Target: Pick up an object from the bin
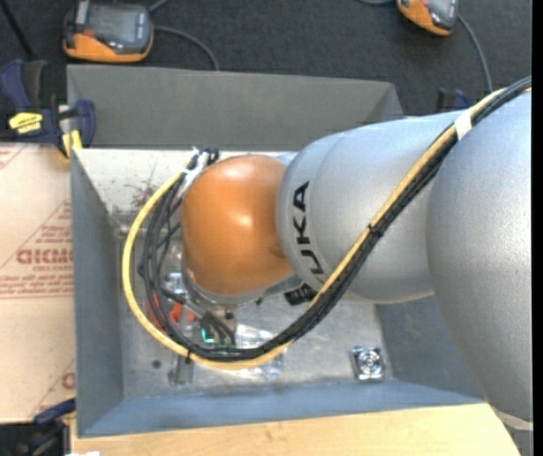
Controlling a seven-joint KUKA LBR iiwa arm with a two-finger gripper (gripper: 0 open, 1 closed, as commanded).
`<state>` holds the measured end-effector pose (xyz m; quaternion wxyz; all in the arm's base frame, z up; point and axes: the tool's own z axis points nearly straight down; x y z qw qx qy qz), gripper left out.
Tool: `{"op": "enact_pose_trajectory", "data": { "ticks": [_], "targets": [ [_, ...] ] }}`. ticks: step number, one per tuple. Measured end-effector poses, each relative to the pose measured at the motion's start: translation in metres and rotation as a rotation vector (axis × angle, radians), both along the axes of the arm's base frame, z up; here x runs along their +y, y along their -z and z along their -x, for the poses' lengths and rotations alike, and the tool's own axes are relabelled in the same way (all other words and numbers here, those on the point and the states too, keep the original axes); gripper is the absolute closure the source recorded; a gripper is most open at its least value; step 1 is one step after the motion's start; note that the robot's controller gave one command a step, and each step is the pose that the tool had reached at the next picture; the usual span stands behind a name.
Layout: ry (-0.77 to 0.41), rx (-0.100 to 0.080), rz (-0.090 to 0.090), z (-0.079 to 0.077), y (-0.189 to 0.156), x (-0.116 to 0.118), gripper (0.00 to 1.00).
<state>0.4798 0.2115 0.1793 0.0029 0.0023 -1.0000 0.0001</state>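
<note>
One arm, reaching deep into the grey bin; its orange cover serves as ref. landmark.

Gripper sits directly below the cover, low over the bin floor. Mostly masked by cover and cabling, so whether it is spread, closed or pinching anything: cannot tell.

Candidate objs., all w.r.t. the cover:
- reddish bits, just below-left of it, beside the gripper and part hidden.
- dark scrap, further below-left, near the bin's front wall.
- silvery piece, small and blocky, well apart to the lower right.

Which one is the pick target is not evident. Judged by pos., the reddish bits are likeliest.

Risks (judgement):
1. Yellow-black cable loop, bulging left of the cover and curving under it, hangs close to the floor. It may drag loose items or snag on lift.
2. Objs. are small and flat on metal, so a closing grasp could skid over them or flick one away.
3. Gripper is very low, so any further descent risks hard contact w/ the floor.
4. Target is occluded, so a miss would be hard to verify.
</note>
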Motion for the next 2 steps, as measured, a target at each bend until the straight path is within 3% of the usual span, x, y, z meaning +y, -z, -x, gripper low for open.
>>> {"op": "enact_pose_trajectory", "data": {
  "ticks": [1, 2],
  "targets": [
    [-0.172, -0.01, -0.001, -0.096, 0.111, -0.062, 0.0],
    [-0.233, -0.014, -0.001, -0.085, 0.077, -0.055, 0.0]
  ]
}}
